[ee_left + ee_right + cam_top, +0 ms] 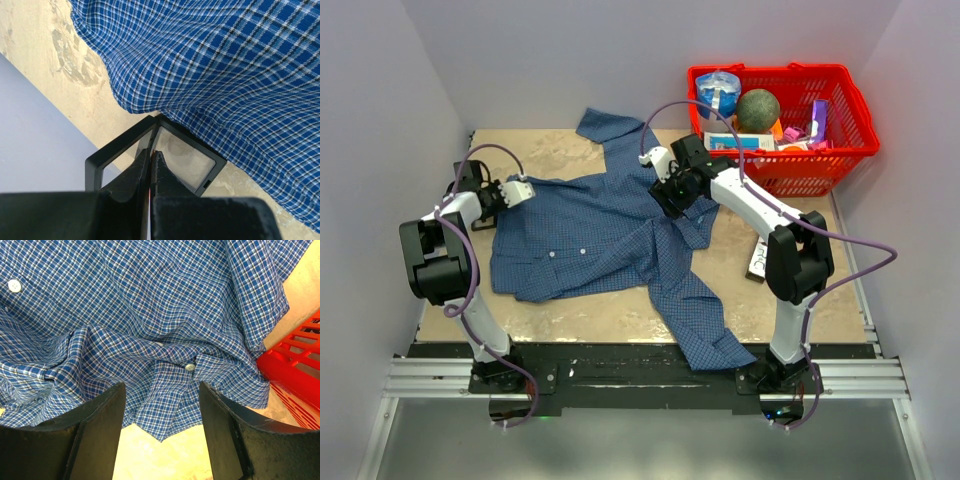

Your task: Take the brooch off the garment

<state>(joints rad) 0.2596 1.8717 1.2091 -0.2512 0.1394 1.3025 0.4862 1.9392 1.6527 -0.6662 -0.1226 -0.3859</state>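
Observation:
The garment, a blue checked shirt, lies spread on the table and also shows in the left wrist view and the right wrist view. My left gripper is at the shirt's left edge. In its wrist view it is shut, with a thin orange-brown sliver of the brooch pinched between the fingertips, just above a black-framed clear box. My right gripper is open and empty, low over a rumpled fold with a white button.
A red basket full of items stands at the back right, and its edge is close to the right gripper. A small white card lies by the right arm. The shirt's sleeve hangs over the table's front edge.

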